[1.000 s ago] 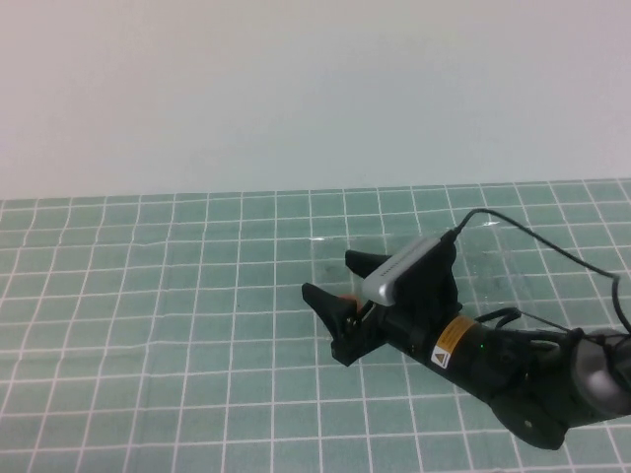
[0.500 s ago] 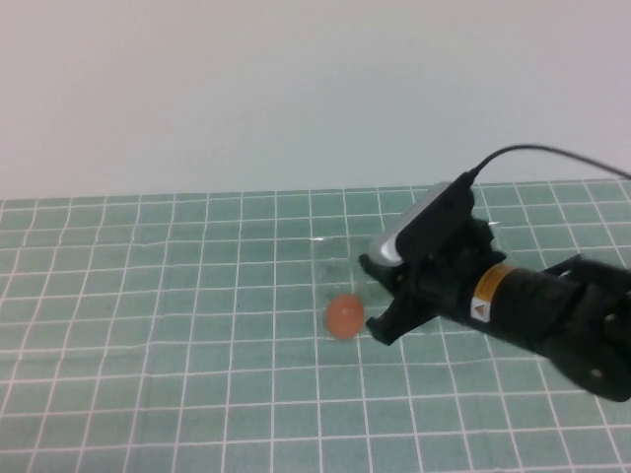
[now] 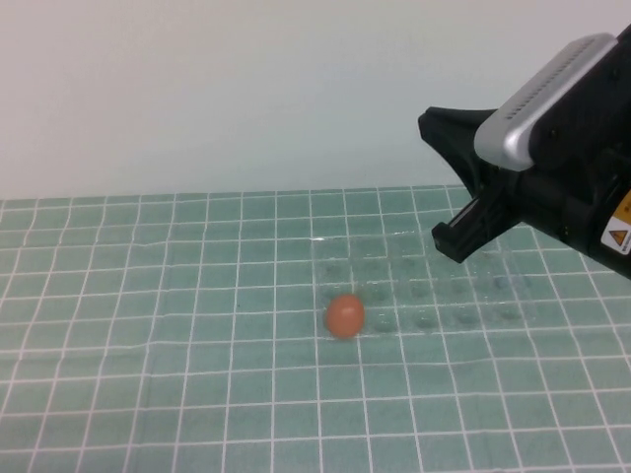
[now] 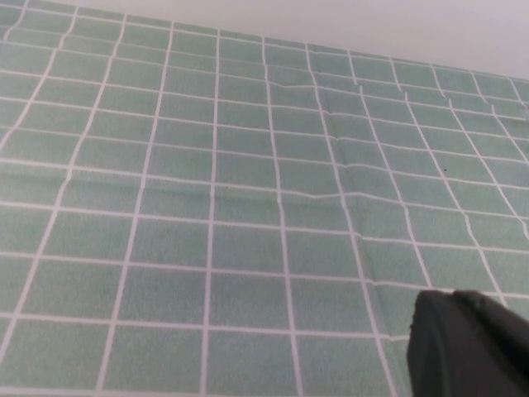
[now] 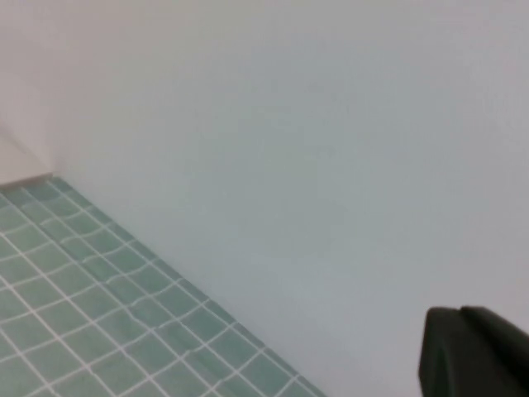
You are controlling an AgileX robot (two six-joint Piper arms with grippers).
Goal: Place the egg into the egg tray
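The orange-brown egg [image 3: 344, 315] rests at the near left corner of the clear egg tray [image 3: 463, 296], seemingly in a corner cup. The tray shows only as faint round cups on the green grid mat. My right gripper [image 3: 441, 182] is open and empty, raised high above the tray's right part, well up and to the right of the egg. In the right wrist view only a dark tip of the right gripper [image 5: 473, 351] shows against the white wall. My left gripper [image 4: 464, 347] is a dark shape over bare mat and is outside the high view.
The green grid mat [image 3: 148, 325] covers the table. A white wall [image 3: 197, 89] stands behind its far edge.
My right gripper let go of the egg at the tray's near left corner. It then rose and drew back to the right. The egg stays put.
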